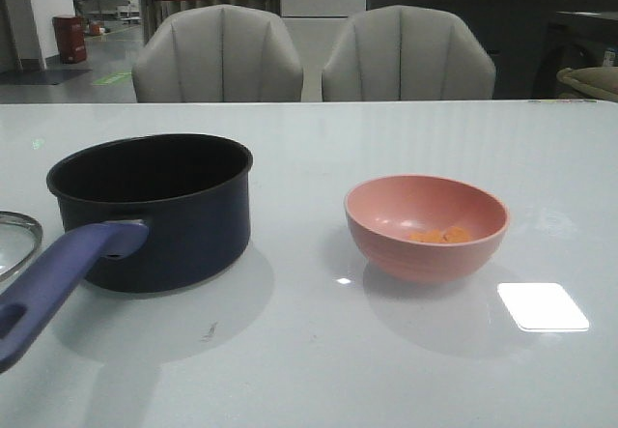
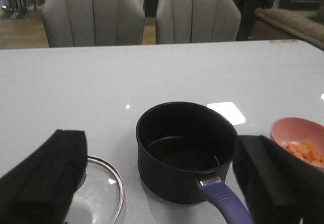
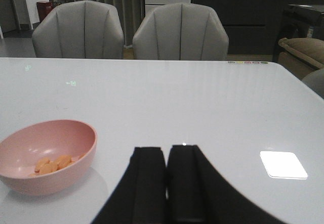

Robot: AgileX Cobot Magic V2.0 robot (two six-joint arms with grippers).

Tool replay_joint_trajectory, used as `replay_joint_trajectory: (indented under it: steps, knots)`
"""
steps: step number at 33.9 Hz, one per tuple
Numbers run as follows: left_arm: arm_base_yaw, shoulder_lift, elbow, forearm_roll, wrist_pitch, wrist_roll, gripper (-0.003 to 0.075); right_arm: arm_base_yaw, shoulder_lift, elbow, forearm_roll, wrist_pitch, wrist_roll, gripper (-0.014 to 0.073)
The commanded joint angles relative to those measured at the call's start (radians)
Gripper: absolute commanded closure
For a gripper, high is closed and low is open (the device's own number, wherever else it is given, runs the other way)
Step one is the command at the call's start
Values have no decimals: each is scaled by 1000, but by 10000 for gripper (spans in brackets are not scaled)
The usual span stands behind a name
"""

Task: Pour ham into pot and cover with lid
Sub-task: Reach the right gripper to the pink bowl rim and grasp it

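Note:
The dark navy pot [image 1: 153, 211] stands at the left of the white table, its purple-blue handle [image 1: 58, 288] pointing toward the near left. The glass lid [image 1: 16, 242] lies flat at the left edge, mostly cut off. Orange ham chunks [image 1: 439, 236] sit in a pink bowl [image 1: 427, 227] to the right. Neither gripper shows in the front view. In the left wrist view my left gripper [image 2: 164, 181] is open, held above and short of the pot [image 2: 186, 150], with the lid [image 2: 98, 196] beside it and the ham [image 2: 305, 152] off to one side. My right gripper [image 3: 167, 155] is nearly shut, beside the bowl [image 3: 48, 155].
Two grey chairs [image 1: 217, 56] stand behind the table's far edge. A bright light reflection [image 1: 543, 306] lies on the table to the right of the bowl.

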Motion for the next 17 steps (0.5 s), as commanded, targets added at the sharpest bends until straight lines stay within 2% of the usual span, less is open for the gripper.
replay_joint_trajectory:
  steps: [1, 9, 14, 17]
  knots:
    - [-9, -96, 20, -6, -86, -2, 104, -6, -18, -4, -9, -88, -8, 444]
    - [-9, -223, 88, -6, -103, -2, 104, -6, -18, -4, -9, -94, -8, 444]
    - [-9, -223, 88, -6, -90, -2, 104, -6, -15, -11, -3, -190, -8, 444]
    - [-9, -223, 88, -6, -90, -2, 104, -6, 35, -78, 44, -80, -7, 444]
